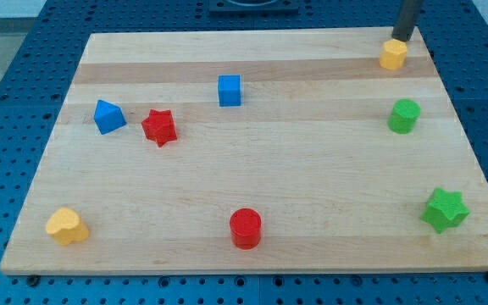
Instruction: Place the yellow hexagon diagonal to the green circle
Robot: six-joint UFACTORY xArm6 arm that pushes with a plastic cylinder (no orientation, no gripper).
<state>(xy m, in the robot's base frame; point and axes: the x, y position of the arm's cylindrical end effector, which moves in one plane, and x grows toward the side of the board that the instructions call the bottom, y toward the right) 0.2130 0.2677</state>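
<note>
The yellow hexagon (pixel 392 53) sits near the board's top right corner. My tip (pixel 402 38) is just above and slightly right of it, touching or nearly touching its upper edge. The green circle (pixel 403 116) stands below the hexagon, along the right side, well apart from it.
A green star (pixel 444 209) lies at the lower right. A red circle (pixel 246 228) is at the bottom middle and a yellow heart (pixel 66 225) at the bottom left. A blue block (pixel 108 116), a red star (pixel 159 127) and a blue cube (pixel 230 90) lie upper left. The wooden board (pixel 312 178) rests on a blue pegboard.
</note>
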